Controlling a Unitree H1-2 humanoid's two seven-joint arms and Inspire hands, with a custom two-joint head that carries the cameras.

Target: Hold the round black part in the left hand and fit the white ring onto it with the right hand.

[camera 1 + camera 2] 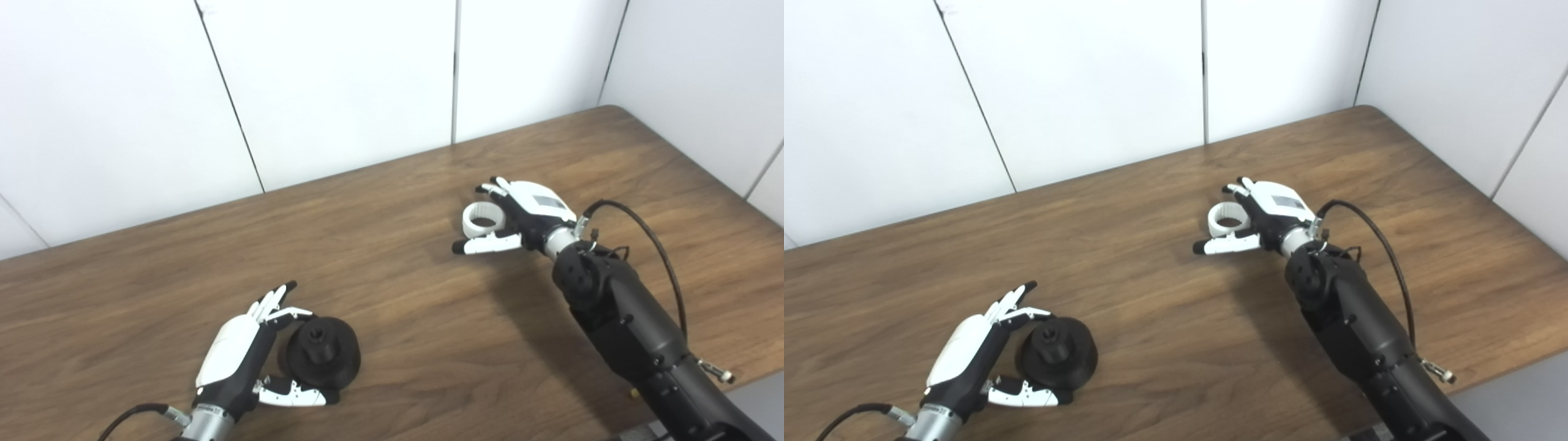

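Observation:
The round black part (321, 358) lies on the wooden table (392, 275) at the front left, its hub facing up. My left hand (242, 355) is open and cupped around its left side, fingers at its upper edge and thumb along its front edge. The part rests on the table. The white ring (481, 219) lies flat on the table at the middle right. My right hand (530, 214) is open beside it, fingers reaching over its far side and thumb stretched out just in front of it. The same scene shows in the right eye view, with the part (1058, 356) and the ring (1226, 219).
White wall panels (343, 79) stand behind the table. The table's right edge (704, 165) runs close to the right wall. A black cable (661, 251) loops off my right forearm.

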